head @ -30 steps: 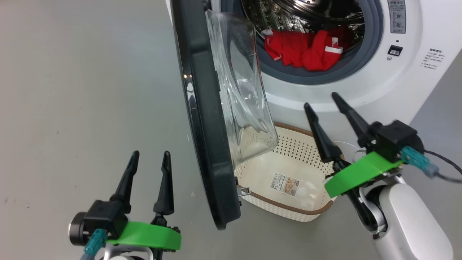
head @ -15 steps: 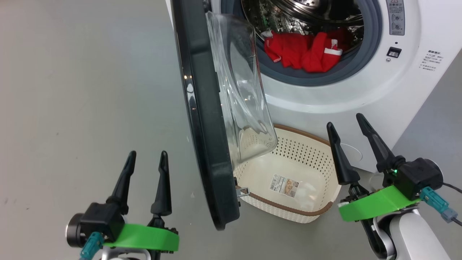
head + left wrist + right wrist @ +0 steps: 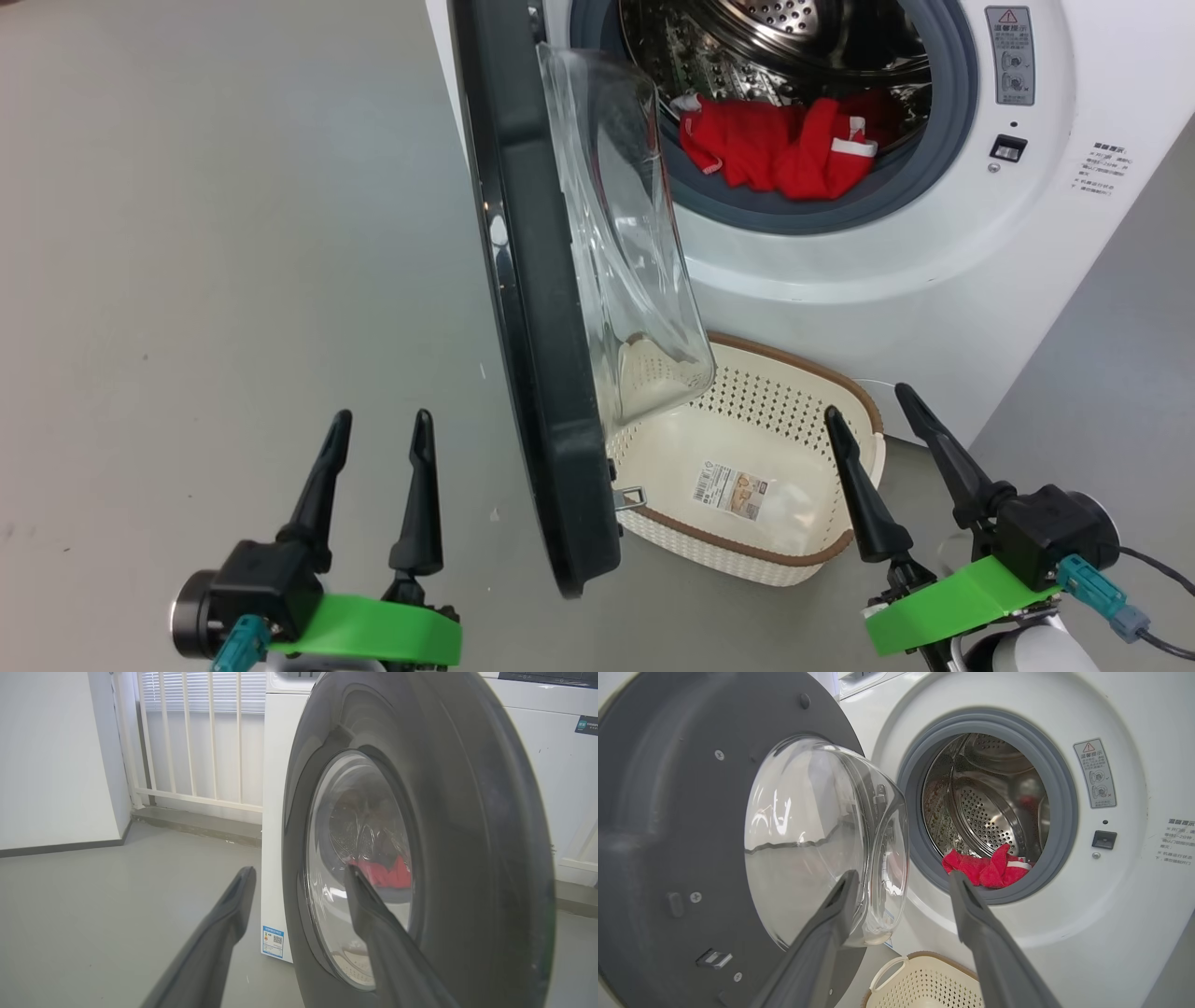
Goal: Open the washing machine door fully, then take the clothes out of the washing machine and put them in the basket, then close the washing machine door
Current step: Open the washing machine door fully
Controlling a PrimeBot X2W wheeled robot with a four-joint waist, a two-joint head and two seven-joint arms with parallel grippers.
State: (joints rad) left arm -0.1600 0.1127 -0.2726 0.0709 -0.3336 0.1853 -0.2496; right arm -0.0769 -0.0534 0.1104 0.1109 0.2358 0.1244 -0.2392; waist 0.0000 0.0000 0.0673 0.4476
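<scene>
Two grippers sit low in the head view, each with its fingers spread wide and nothing between them. The left gripper (image 3: 383,417) is over bare floor (image 3: 187,233), left of the door (image 3: 532,327) and apart from it. The right gripper (image 3: 866,403) is at the right end of the basket (image 3: 775,401), one finger crossing its rim. The door is swung out from the machine (image 3: 840,280) and seen nearly edge-on, its glass bowl hanging over the basket's left part. The clothes (image 3: 780,154) lie at the bottom of the drum (image 3: 747,37), by the grey ring (image 3: 934,159). The basket sits on the floor just in front of the machine (a paper label (image 3: 733,492) on its bottom).

In the left wrist view, the fingers are well apart, pointing at the door's glossy outer face. Red cloth shows through the glass. A blue sticker (image 3: 273,941) marks the machine's white side, and white bars (image 3: 187,732) stand behind.

In the right wrist view, the fingers are again wide. The door's grey inner face and clear bowl are at left, the open drum at right with the clothes at its lower front. A basket handle shows at the bottom edge.
</scene>
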